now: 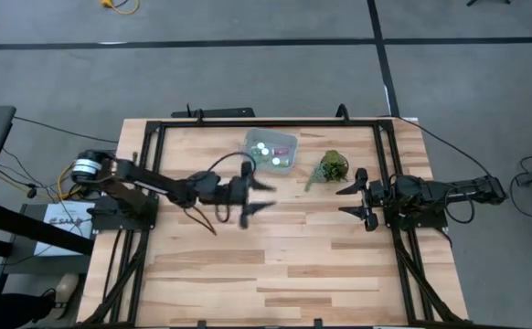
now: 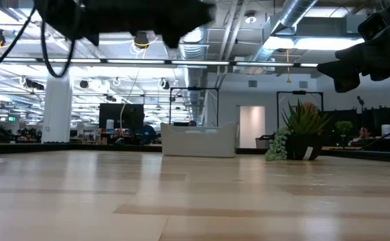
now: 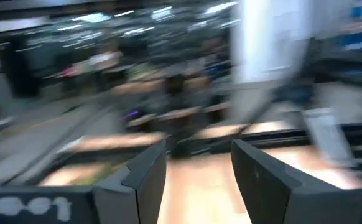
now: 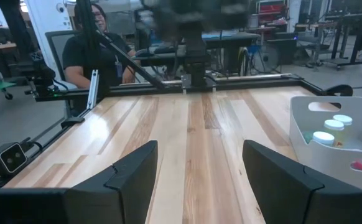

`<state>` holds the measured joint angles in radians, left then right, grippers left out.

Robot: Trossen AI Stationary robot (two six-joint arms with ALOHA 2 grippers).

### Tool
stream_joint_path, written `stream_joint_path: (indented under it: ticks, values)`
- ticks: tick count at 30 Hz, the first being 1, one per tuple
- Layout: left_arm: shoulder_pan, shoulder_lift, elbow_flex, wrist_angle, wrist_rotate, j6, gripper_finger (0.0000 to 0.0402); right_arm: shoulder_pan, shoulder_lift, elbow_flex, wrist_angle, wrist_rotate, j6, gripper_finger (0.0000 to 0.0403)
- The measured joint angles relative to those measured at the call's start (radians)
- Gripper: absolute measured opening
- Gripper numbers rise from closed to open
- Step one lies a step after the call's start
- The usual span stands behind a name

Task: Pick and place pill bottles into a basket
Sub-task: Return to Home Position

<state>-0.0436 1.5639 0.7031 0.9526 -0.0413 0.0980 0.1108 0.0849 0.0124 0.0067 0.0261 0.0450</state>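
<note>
Open tabletop [image 1: 275,265]; basket [image 1: 271,151] and leafy clump [image 1: 332,167] side by side near one edge.

Left fingers [image 1: 262,186], right fingers [image 1: 351,187]: spread apart.

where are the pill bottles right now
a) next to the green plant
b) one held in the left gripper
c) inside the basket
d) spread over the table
c: the high view shows the white caps of the pill bottles inside the walls of the basket, and the right wrist view shows the same. The left gripper is open with nothing between its fingers.
</note>
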Motion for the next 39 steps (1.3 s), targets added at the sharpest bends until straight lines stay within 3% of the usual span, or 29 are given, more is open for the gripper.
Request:
stream_joint_path:
  ticks: [3,5,11,17,20,28,39]
  values:
    - [-0.045,-0.068,-0.008,-0.048,0.175,-0.012,0.0170,0.000,0.000,0.000,0.000,0.000,0.000,0.0230]
    - [-0.084,-0.120,-0.020,-0.117,0.197,-0.013,0.0170,0.000,0.000,0.000,0.000,0.000,0.000,0.0230]
    - [-0.209,-0.304,-0.055,-0.399,0.000,-0.010,0.0170,0.000,0.000,0.000,0.000,0.000,0.000,0.0230]
    - [-0.326,-0.485,-0.132,-0.419,-0.061,0.063,0.0170,0.000,0.000,0.000,0.000,0.000,0.000,0.0230]
    - [-0.363,-0.587,-0.188,-0.410,-0.065,0.116,0.0170,0.000,0.000,0.000,0.000,0.000,0.000,0.0230]
    - [-0.396,-0.795,-0.364,-0.297,0.068,0.168,0.0170,0.000,0.000,0.000,0.000,0.000,0.000,0.0230]
    - [-0.427,-0.896,-0.646,0.003,0.062,0.166,0.0171,0.000,0.000,0.000,0.000,0.000,0.000,0.0230]
